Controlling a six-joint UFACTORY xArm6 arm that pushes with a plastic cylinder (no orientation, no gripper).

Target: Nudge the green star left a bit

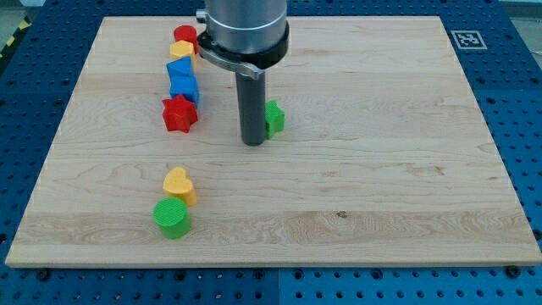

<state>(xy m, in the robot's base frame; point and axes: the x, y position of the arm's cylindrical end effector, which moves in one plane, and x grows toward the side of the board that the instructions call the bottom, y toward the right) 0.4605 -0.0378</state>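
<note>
The green star (pixel 274 118) lies a little above the board's middle, partly hidden behind my rod. My tip (pixel 252 142) rests on the board just left of and slightly below the star, touching or almost touching its left side. The rod rises to the arm's grey body at the view's top.
A column of blocks stands at the upper left: a red cylinder (pixel 185 36), a yellow block (pixel 181 50), two blue blocks (pixel 181 69) (pixel 184 87) and a red star (pixel 179 113). A yellow heart (pixel 179 184) and a green cylinder (pixel 172 218) sit at the lower left. A marker tag (pixel 465 39) is at the board's top right.
</note>
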